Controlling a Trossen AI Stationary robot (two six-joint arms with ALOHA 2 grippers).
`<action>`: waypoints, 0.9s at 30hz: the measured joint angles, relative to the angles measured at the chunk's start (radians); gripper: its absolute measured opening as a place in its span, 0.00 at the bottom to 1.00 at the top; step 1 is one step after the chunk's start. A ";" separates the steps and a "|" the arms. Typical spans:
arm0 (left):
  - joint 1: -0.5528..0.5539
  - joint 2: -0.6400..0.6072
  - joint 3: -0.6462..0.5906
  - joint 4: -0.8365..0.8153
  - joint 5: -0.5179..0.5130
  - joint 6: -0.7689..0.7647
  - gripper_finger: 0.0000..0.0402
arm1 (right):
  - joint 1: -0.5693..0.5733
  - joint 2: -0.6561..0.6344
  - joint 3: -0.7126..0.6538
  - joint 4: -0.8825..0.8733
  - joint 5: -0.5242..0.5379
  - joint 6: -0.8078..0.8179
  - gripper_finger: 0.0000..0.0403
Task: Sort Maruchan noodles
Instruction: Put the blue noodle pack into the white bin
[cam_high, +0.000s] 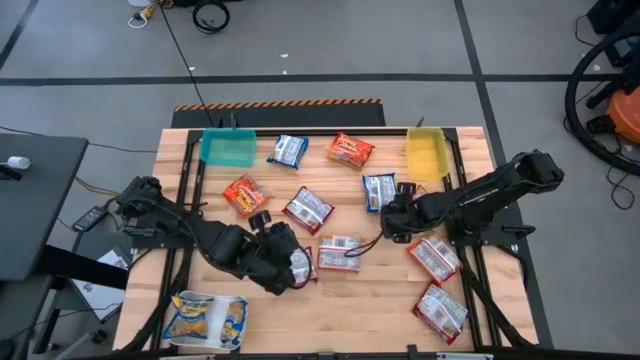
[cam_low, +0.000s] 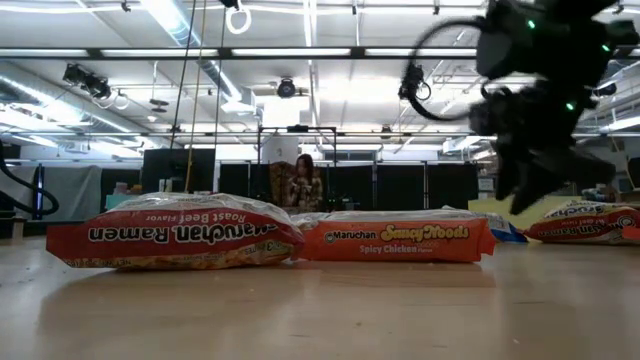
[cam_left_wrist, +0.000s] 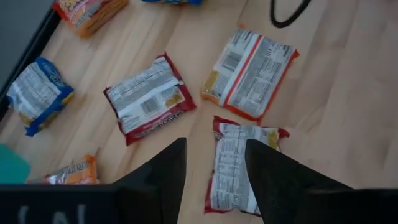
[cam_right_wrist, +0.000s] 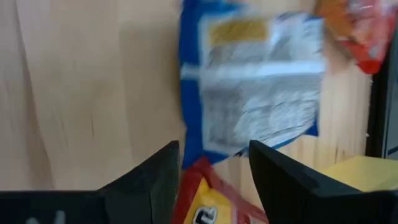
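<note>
Well below the open fingers of the left gripper (cam_left_wrist: 214, 180) lies a red-and-white packet (cam_left_wrist: 236, 165), light, crinkly, likely slippery, best pinched across its narrow middle; the right gripper (cam_right_wrist: 214, 165), also open, hovers by a blue packet (cam_right_wrist: 255, 87).

The dark left arm reaches in high across the counter, its two-finger left gripper (cam_left_wrist: 214, 171) held with fingers spread apart. The dark right arm stretches inward, its right gripper (cam_right_wrist: 213, 171) likewise parted.
</note>
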 joint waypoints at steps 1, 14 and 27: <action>0.001 0.000 0.000 -0.010 -0.002 0.000 0.42 | 0.000 0.000 -0.022 0.012 0.001 -0.018 0.50; -0.140 -0.241 0.010 -0.145 -0.191 -0.180 0.42 | -0.124 0.055 -0.142 0.339 -0.027 -0.176 0.49; -0.337 -0.363 0.009 -0.150 -0.369 -0.184 0.42 | -0.180 0.132 -0.035 0.407 -0.144 0.002 0.03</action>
